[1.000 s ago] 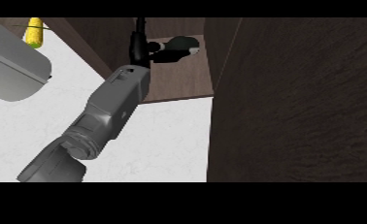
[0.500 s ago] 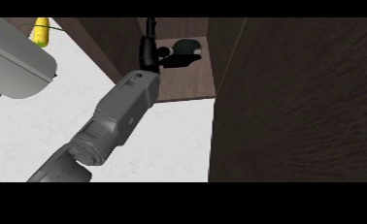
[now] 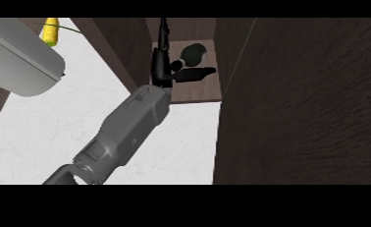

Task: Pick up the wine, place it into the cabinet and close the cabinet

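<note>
Black left hand beside wine

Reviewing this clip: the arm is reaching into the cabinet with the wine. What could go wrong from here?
1. The wine stands tall and narrow right against the left hand, close to the cabinet's side wall. Pulling the hand back could tip it.
2. The forearm lies across the opening beside the open door. If the door swings shut before the arm is out, it would likely hit the arm.
</note>
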Robot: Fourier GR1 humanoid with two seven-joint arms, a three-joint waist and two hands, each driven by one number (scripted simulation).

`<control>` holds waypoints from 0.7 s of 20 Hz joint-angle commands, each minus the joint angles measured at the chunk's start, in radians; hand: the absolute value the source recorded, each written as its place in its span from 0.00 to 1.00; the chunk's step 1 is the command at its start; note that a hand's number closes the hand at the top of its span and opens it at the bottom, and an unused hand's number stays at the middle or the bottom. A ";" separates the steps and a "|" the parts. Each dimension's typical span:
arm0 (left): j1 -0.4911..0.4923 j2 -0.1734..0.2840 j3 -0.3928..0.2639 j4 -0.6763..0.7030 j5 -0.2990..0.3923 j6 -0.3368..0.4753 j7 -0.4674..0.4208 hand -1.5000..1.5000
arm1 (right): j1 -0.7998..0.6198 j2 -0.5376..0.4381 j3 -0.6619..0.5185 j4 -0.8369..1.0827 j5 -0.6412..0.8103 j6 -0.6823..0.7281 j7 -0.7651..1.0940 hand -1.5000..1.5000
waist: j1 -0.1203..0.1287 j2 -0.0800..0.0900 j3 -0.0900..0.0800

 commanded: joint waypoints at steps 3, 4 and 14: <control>0.132 -0.001 -0.166 -0.263 0.056 0.155 0.029 0.00 | 0.022 0.037 0.049 -0.041 0.077 -0.027 0.008 0.00 | 0.028 -0.007 0.000; 0.191 -0.001 -0.175 -0.332 0.047 0.176 0.012 0.00 | 0.088 0.060 0.045 -0.008 0.083 0.031 -0.057 0.00 | 0.040 -0.011 0.001; 0.458 0.073 -0.288 -0.776 -0.065 0.201 0.103 0.00 | 0.088 0.037 0.015 -0.096 0.089 -0.040 0.015 0.00 | 0.065 -0.015 0.001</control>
